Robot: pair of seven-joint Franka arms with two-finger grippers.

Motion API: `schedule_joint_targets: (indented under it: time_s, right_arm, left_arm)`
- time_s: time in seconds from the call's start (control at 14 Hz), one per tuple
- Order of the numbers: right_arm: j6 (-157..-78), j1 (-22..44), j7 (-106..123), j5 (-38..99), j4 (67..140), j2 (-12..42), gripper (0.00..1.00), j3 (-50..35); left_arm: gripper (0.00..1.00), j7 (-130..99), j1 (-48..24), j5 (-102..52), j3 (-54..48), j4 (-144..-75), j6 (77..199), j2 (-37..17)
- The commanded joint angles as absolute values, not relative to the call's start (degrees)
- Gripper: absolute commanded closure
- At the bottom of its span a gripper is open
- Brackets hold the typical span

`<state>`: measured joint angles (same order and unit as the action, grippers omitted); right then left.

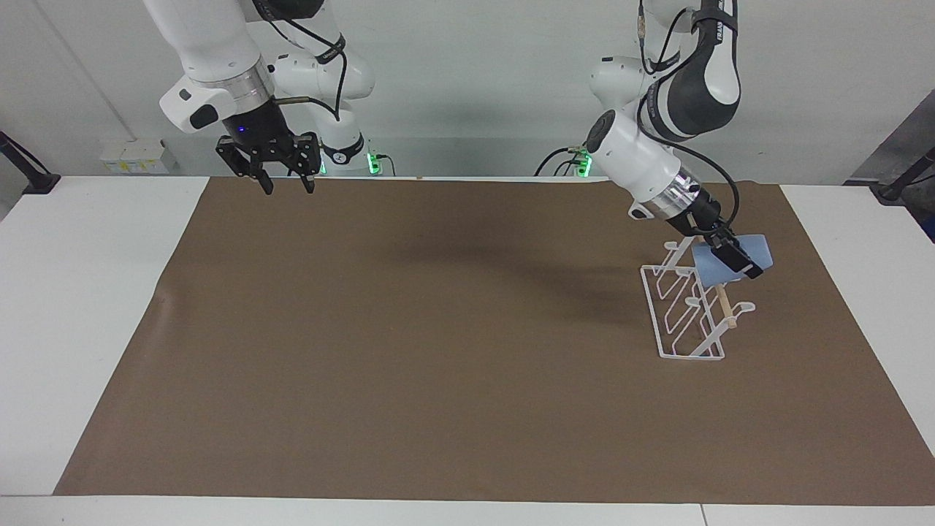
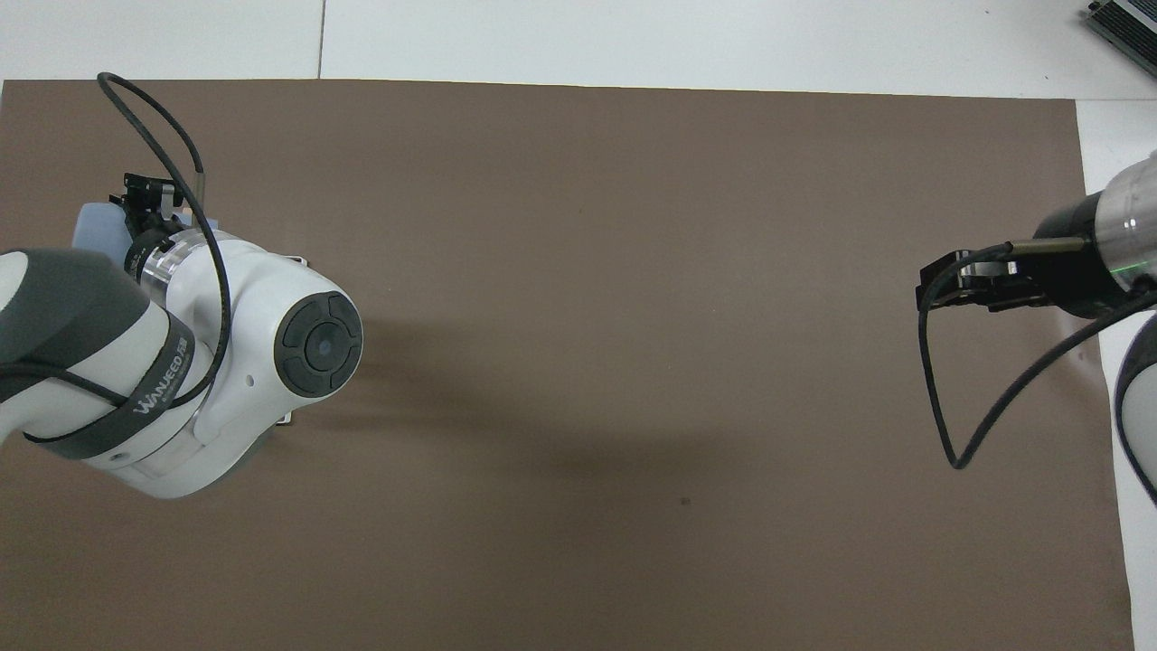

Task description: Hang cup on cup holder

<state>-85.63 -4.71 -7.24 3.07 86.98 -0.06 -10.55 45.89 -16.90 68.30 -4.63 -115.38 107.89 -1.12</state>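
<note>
"WANJEED" lettering on the left arm's dark band (image 2: 136,389)

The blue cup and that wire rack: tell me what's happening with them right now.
The left gripper is shut on the cup, holding it tilted on its side at the top of the cup holder, which stands on the brown mat toward the left arm's end of the table. Whether the cup is on a prong cannot be told. The right gripper hangs open over the mat, toward the right arm's end, holding nothing; that arm waits.
</note>
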Motion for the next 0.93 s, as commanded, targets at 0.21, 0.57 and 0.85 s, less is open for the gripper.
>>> schedule_joint_targets:
  time_s: [0.21, 0.57, 0.85]
  right_arm:
    - [-88.5, -5.6, -6.7, 2.0, 93.9, -4.2, 0.24, -11.3]
    - [-94.8, -4.9, -6.6, 1.9, 98.9, -7.1, 0.24, -11.3]
    - [-96.1, -5.1, -5.8, 1.8, 98.8, -7.0, 0.23, -11.3]
  left_arm:
    - [1.0, 35.1, -18.4, 77.1, -4.6, -114.6, 101.0, -8.1]
    - [1.0, 32.8, -18.5, 78.2, -4.7, -114.4, 99.3, -9.1]
    - [1.0, 32.9, -18.7, 78.2, -4.7, -114.4, 99.2, -9.1]
